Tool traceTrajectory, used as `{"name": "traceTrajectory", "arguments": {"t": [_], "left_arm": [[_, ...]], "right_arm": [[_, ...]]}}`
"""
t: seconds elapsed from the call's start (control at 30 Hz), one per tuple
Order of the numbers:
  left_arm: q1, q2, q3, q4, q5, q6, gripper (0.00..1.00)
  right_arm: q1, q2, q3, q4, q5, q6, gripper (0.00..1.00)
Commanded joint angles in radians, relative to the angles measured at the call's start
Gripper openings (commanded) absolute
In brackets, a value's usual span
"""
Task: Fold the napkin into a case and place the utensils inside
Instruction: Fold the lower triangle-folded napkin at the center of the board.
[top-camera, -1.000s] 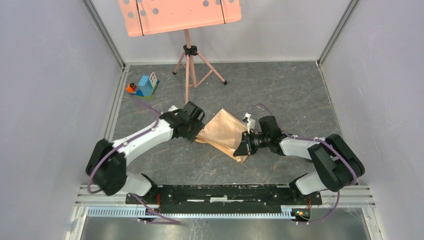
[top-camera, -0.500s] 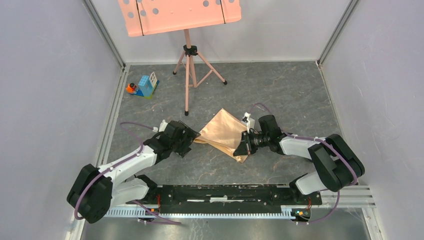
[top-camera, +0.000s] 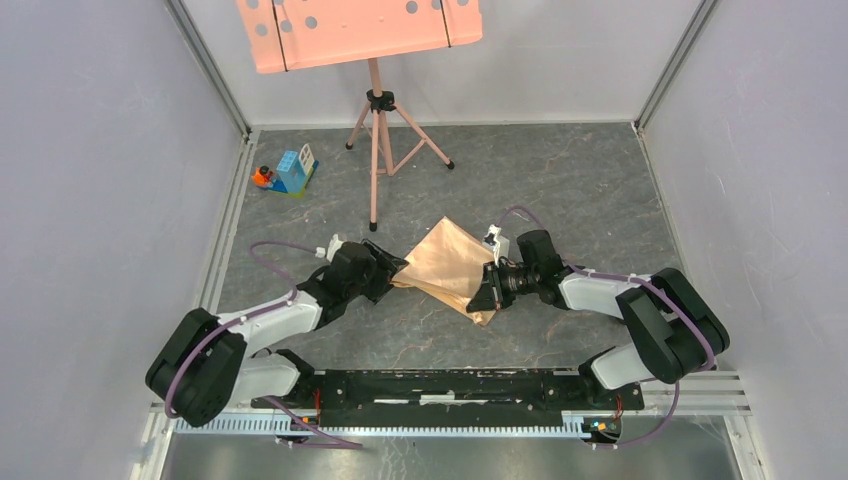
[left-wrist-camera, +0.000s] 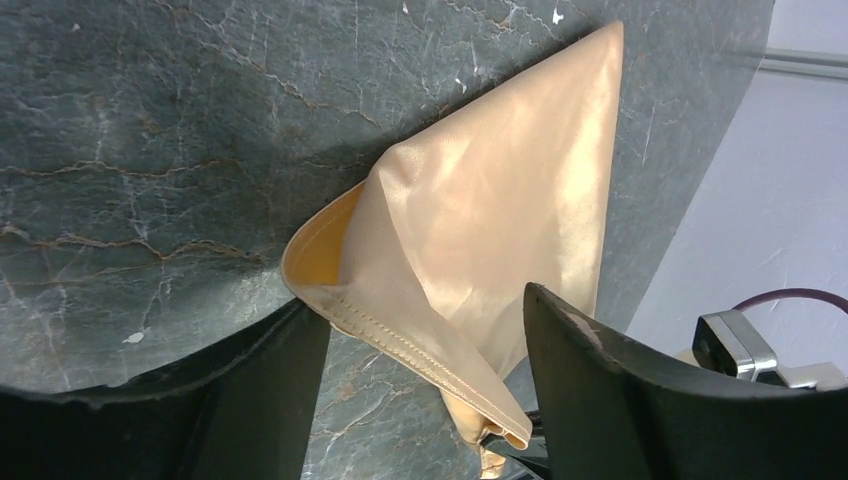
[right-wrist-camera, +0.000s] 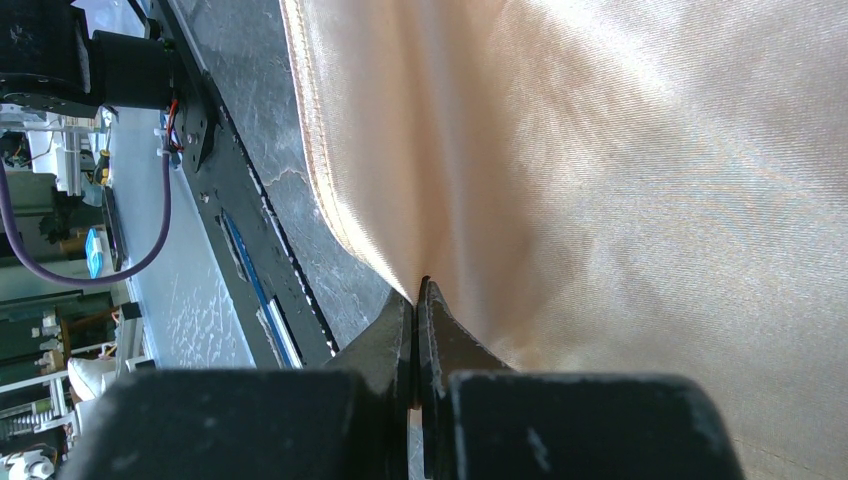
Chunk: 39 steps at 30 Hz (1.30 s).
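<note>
Top external view: a salmon-pink perforated music-stand tray (top-camera: 358, 32) fills the far edge of the picture. It is carried on a thin pink tripod (top-camera: 377, 140) whose feet rest on the far half of the bench. One tripod foot (top-camera: 372, 227) comes down just beyond the left arm's wrist (top-camera: 350, 275), near the napkin's left corner but apart from it. A small toy (top-camera: 288, 172) of blue and white blocks with an orange piece sits far left, close to the left wall and well apart from everything else.

The bench (top-camera: 570, 180) is dark grey with pale veins, like stone. Plain pale lilac walls (top-camera: 90, 150) close it in on the left, right and far sides, with metal rails in the far corners. A black mounting rail (top-camera: 450, 385) runs along the near edge and carries both arm bases.

The napkin (top-camera: 448, 262) is shiny peach-orange satin folded to a rough pointed shape. It lies in the middle of the bench between the two arms. The left jaws stand wide open at its left corner. In the left wrist view the two black fingers (left-wrist-camera: 250, 400) sit on either side of the napkin's (left-wrist-camera: 490, 220) doubled, stitched corner; whether either one touches the cloth cannot be told. The right jaws are pressed fully together on the napkin's near right hem. In the right wrist view the fingertips (right-wrist-camera: 400, 330) pinch the stitched edge of the cloth (right-wrist-camera: 620, 180).
</note>
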Motion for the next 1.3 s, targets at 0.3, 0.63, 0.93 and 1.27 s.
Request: {"name": "traceTrajectory", "arguments": {"t": [0.3, 0.63, 0.93, 1.27], "left_arm": [[0.006, -0.025, -0.049, 0.052, -0.024, 0.046, 0.75], [0.005, 0.008, -0.036, 0.074, -0.072, 0.088, 0.40], [0.005, -0.034, 0.041, -0.042, -0.085, 0.133, 0.03], [0.004, -0.056, 0.255, -0.546, -0.161, -0.006, 0.02]], "right_arm": [[0.003, -0.014, 0.027, 0.012, -0.012, -0.014, 0.00], [0.012, -0.010, 0.023, 0.014, -0.011, -0.013, 0.00], [0.035, -0.018, 0.015, 0.005, 0.004, -0.025, 0.00], [0.141, -0.032, -0.024, 0.076, -0.009, 0.029, 0.00]]}}
